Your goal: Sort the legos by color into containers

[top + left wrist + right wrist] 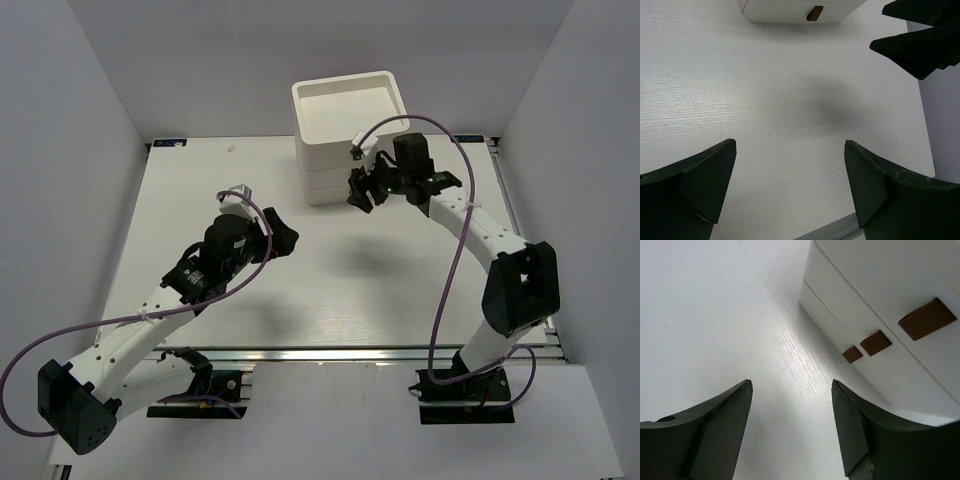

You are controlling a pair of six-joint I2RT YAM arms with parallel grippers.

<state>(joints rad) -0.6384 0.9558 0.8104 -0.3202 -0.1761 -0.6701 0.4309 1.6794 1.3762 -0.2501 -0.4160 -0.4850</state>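
The white three-tier drawer unit [345,135] stands at the back centre of the table, all drawers shut, its top tray empty. Its three brown handles [875,342] show in the right wrist view; one handle [814,13] shows in the left wrist view. No legos show in any view. My right gripper [361,192] is open and empty, just in front of the unit's right front. My left gripper [283,238] is open and empty over bare table, left of the unit's front.
The white table [200,210] has grey walls on three sides. A metal rail [350,353] runs along the near edge. A small white speck [230,147] lies at the back left. The right arm's fingers [920,40] show in the left wrist view.
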